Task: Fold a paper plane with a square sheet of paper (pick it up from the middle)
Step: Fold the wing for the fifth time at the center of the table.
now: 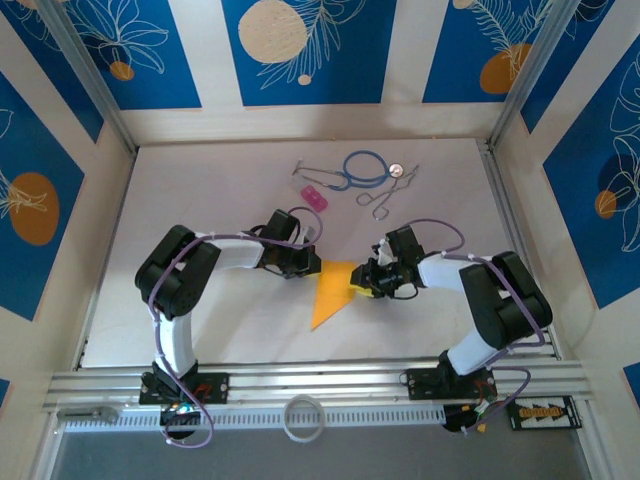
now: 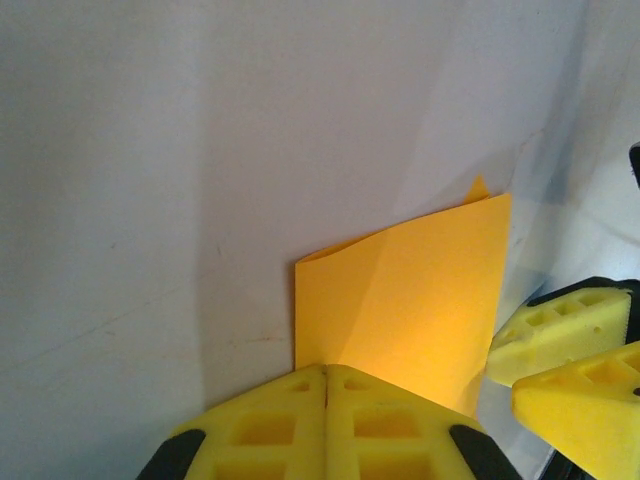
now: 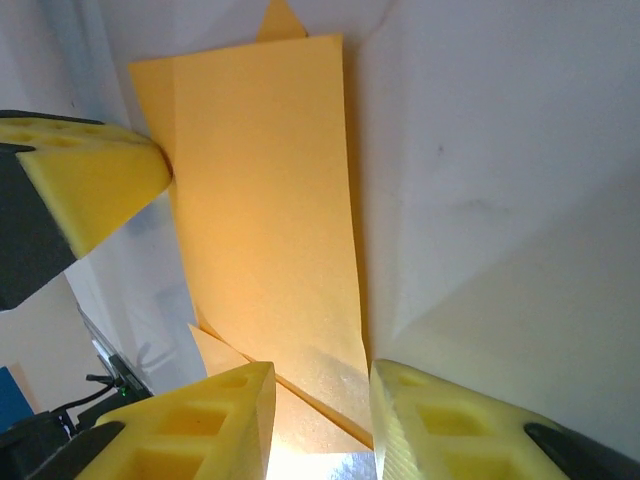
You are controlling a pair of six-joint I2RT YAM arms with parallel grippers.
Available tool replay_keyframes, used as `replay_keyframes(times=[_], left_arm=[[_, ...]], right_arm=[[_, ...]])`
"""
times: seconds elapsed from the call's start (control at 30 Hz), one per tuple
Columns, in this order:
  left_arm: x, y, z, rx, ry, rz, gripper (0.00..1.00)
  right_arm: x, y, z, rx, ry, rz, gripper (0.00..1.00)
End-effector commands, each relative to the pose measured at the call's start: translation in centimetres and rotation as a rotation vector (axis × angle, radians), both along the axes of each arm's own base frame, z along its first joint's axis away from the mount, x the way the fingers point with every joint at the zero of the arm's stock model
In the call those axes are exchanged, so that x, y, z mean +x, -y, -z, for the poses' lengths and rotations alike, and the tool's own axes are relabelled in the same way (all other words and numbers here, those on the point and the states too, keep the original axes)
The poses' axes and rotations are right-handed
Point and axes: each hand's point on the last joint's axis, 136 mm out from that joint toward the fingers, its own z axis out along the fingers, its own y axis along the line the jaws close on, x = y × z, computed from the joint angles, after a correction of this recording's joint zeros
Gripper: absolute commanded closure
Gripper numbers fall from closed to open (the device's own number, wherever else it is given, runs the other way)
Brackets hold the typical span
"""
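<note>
White tabletop (image 1: 220, 200). Orange paper sheet (image 1: 333, 295) lying flat mid-table, partly folded into a wedge. Probably light, limp, slippery and easily creased, so best pinched gently at a folded edge near the middle. Long axis 1 to 7 o'clock, tip at 7. Left gripper (image 1: 308, 262) at 11 o'clock, jaws closed against the edge. Right gripper (image 1: 362, 280) at 2 o'clock, jaws part open astride a flap.

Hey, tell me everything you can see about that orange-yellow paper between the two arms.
The paper is thin, plain orange-yellow and already folded: layered flaps with straight creases make a long triangle tapering to a point toward the arm bases. It lies mostly flat on the white table. The left gripper, fingers closed together, sits at one side of its wide end. The right gripper straddles the opposite side, fingers apart.
</note>
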Motion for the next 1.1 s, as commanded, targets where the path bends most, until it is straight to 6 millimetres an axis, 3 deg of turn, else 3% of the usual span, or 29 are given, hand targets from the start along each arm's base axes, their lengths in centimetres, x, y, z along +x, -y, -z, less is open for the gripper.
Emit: replay_keyframes(times=[0.0, 0.23, 0.5, 0.83, 0.93, 1.07], left_arm=[[-0.8, -1.1, 1.9, 0.045, -0.048, -0.001, 1.00], [-0.9, -1.1, 1.9, 0.036, -0.050, -0.003, 1.00], [-0.9, -1.1, 1.9, 0.034, -0.052, -0.007, 1.00], [-0.9, -1.2, 1.8, 0.031, -0.051, -0.014, 1.00], [-0.5, -0.9, 0.4, 0.009, -0.021, -0.016, 0.94], [0.0, -0.9, -3.3, -0.019, 0.056, -0.019, 0.83]], right_arm=[[-1.2, 0.1, 0.2, -0.010, -0.054, 0.017, 0.68], [0.1, 0.7, 0.5, -0.060, -0.042, 0.058, 0.68], [1.7, -0.3, -0.5, -0.016, -0.014, 0.065, 0.69], [2.2, -0.9, -1.1, 0.000, -0.006, 0.055, 0.69], [2.3, -0.1, -1.4, -0.044, 0.019, 0.070, 0.69], [2.1, 0.5, -1.4, -0.069, 0.018, 0.064, 0.69]])
